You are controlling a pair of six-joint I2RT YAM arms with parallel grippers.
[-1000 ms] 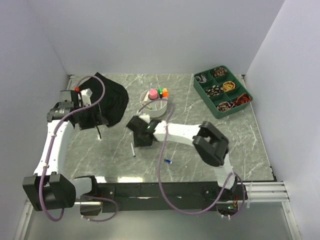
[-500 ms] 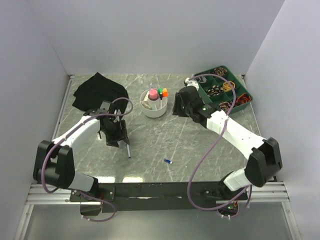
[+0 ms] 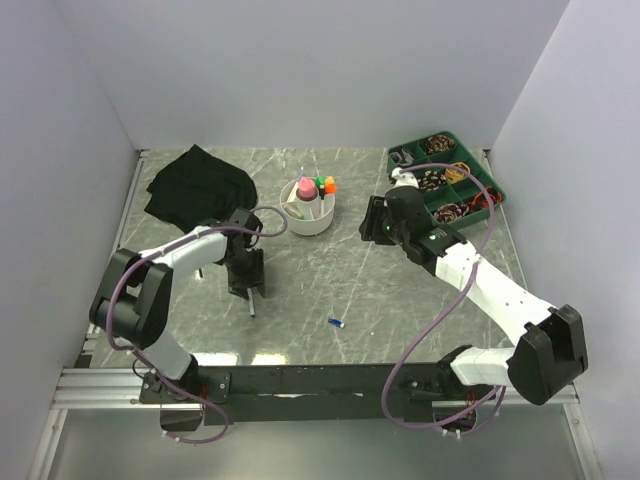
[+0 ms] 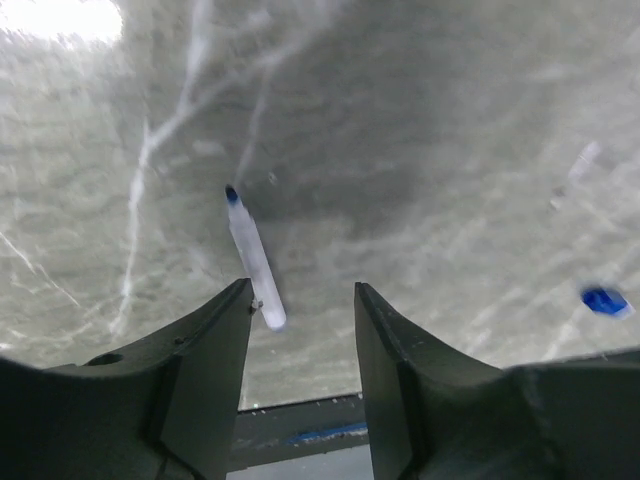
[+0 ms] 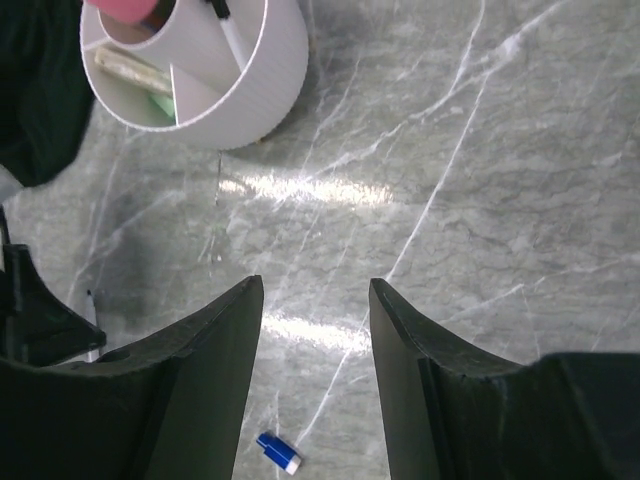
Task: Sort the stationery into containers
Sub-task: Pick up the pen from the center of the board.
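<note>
Hovering w/ left end effector spread wide over white pen, flat on worktop, off-centre by one finger. Risking a clipped tip & roll-away on closing w/o recentring. Holding right end effector wide, empty, near divided white bowl.
</note>
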